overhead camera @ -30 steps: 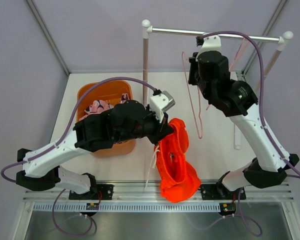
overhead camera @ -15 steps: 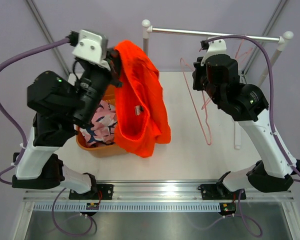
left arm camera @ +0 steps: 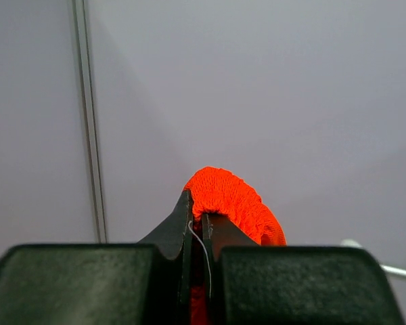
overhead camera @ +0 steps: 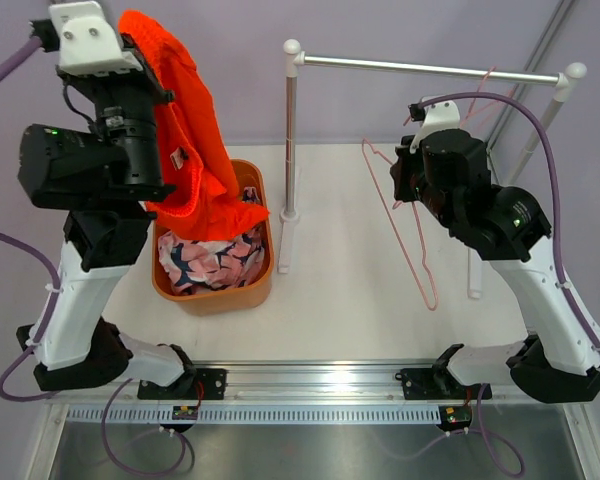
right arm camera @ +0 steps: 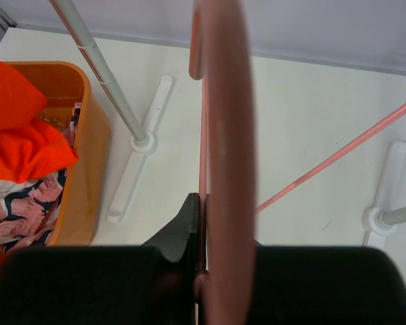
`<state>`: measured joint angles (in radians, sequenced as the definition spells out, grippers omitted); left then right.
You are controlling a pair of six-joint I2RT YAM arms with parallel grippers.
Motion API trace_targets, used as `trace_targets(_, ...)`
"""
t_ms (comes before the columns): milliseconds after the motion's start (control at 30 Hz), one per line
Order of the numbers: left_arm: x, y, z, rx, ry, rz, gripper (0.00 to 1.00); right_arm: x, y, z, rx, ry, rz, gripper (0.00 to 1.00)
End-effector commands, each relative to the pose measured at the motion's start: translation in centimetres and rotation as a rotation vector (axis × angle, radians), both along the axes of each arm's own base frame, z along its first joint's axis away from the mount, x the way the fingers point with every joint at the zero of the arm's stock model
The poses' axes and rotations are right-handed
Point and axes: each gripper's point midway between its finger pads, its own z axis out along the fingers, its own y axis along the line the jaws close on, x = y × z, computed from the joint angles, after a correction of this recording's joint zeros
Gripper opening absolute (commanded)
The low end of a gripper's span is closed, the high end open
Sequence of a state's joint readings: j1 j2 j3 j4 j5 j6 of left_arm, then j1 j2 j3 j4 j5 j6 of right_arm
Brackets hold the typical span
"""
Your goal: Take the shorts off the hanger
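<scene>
White table (overhead camera: 360,300), left claw (left arm camera: 196,217) pinching orange shorts (overhead camera: 185,150) over bin (overhead camera: 220,297), right claw (right arm camera: 204,203) clamping hanger (right arm camera: 223,135)

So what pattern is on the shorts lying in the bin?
The shorts are pink with a navy-and-white print, clearest in the top view.

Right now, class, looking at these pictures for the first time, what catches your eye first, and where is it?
The bright orange shorts stand out, pinched in the raised left hand at the back left and hanging down over the orange tub, where pink patterned shorts lie. On the right, the right hand grips a bare pink hanger near the metal rail.
</scene>
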<state>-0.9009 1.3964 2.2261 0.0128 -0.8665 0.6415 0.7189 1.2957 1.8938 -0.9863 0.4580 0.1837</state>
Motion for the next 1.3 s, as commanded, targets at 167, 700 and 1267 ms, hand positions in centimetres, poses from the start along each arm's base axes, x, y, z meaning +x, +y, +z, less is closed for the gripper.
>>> trace_targets(167, 7.6, -4.6, -18.3, -0.051, 0.377, -0.059, 0.0, -0.6, -0.3, 0.6, 0.032, -0.019, 0.014, 0.0)
trace_targets(700, 9.9, -4.7, -40.9, -0.778, 0.862, -0.748, 0.79, 1.7, 2.0, -1.3, 0.026, 0.053, 0.0, 0.0)
trace_targets(1267, 6.9, -5.2, -36.0, -0.66, 0.798, -0.84, 0.91, -3.8, -4.3, -3.6, 0.058, 0.118, -0.156, 0.0)
